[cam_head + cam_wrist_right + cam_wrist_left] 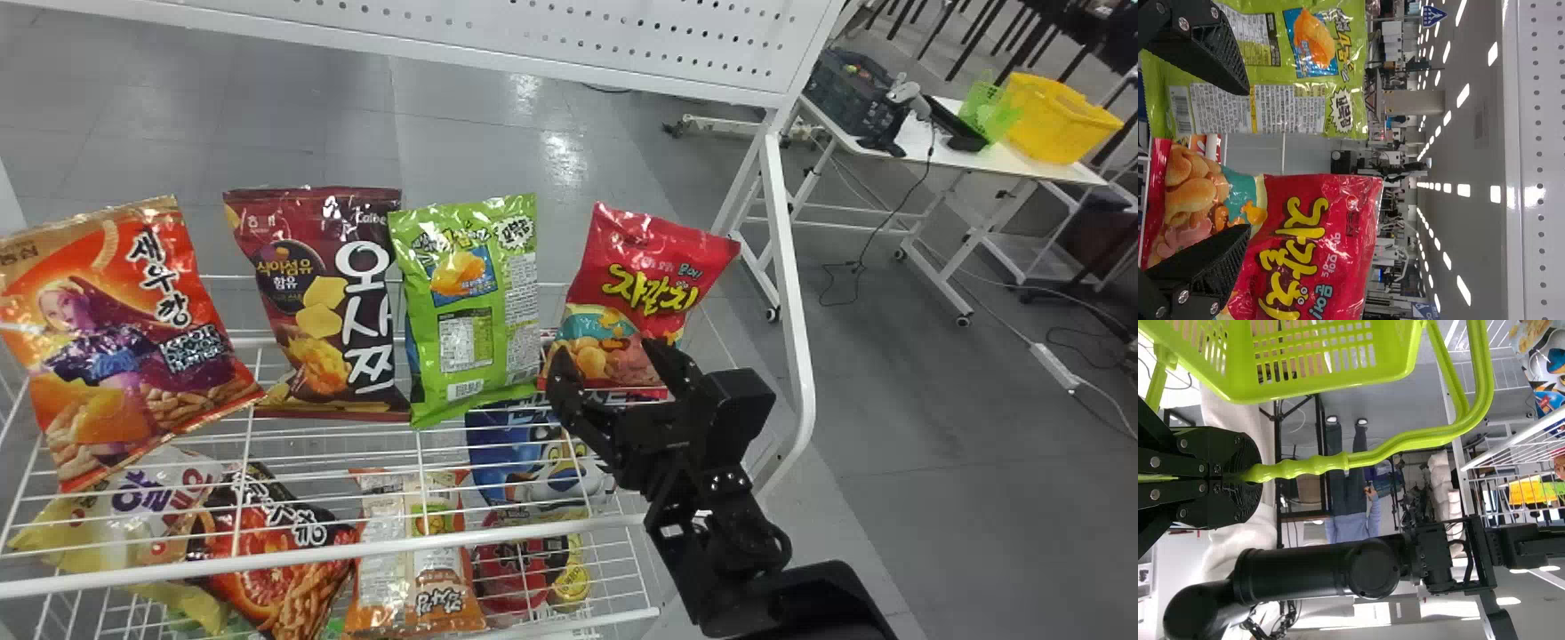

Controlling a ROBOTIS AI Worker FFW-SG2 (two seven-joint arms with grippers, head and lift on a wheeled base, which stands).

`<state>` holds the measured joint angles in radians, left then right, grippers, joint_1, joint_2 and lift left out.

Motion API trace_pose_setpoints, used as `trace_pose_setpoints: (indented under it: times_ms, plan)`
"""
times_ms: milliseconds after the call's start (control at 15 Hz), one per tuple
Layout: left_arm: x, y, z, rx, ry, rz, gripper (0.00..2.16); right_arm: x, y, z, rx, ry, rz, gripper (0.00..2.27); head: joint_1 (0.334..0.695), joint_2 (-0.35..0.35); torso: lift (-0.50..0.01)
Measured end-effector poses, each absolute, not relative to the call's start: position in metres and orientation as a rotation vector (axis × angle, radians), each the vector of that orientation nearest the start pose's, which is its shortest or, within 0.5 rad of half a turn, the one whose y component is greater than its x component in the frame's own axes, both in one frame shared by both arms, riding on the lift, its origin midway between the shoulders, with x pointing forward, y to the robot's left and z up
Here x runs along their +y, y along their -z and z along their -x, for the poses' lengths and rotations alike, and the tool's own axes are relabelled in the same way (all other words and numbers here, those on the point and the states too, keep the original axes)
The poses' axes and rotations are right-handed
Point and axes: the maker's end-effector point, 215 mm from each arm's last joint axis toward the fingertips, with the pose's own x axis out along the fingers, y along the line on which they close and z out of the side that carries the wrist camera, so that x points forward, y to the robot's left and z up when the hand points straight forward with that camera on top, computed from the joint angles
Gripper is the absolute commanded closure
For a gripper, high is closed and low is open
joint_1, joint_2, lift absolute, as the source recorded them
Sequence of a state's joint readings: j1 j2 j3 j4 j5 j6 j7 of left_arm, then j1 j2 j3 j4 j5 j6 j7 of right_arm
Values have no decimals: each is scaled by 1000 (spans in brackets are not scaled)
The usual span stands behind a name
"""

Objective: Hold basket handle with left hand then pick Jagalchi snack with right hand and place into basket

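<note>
Leaning right, the upright Jagalchi snack [647, 289] faces the robot — a gap between it and the green bag [471, 311]; right gripper [611, 357] spread, left gripper [1246, 476] pinching basket handle [1405, 443].

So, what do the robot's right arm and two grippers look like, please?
The right arm is black, with thick, rounded sections. The left gripper is black with round silver screws; the right gripper is also black, its tapered fingers ridged inside.
</note>
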<state>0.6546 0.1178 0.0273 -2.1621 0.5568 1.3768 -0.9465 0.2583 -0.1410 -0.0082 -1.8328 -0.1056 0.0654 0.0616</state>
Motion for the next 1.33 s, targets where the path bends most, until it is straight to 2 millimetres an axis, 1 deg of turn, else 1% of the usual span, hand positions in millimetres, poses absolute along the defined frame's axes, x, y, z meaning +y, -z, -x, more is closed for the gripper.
trace_pose_setpoints:
  times_ms: [267, 400, 600, 800, 1000, 1267, 1333]
  plan:
    - [7, 435, -127, 1171, 1093, 1025, 1224, -275, 359, -533, 71, -43, 55, 87, 695, -350, -10]
    - [7, 435, -127, 1172, 1093, 1025, 1224, -284, 361, -540, 75, -27, 55, 87, 695, -350, -10]
    - [7, 435, -127, 1170, 1096, 1028, 1224, -293, 365, -550, 83, -8, 52, 87, 695, -350, -10]
    - [8, 434, -127, 1170, 1099, 1030, 1224, -301, 368, -554, 87, 10, 50, 87, 695, -350, -10]
    - [9, 435, -127, 1171, 1098, 1031, 1224, -308, 368, -559, 94, 20, 35, 188, 695, -350, -10]
    - [10, 435, -128, 1172, 1101, 1036, 1224, -314, 373, -560, 108, 31, 26, 286, 695, -350, -10]
    - [10, 436, -128, 1173, 1101, 1036, 1224, -315, 375, -561, 115, 33, 25, 397, 695, -350, -10]
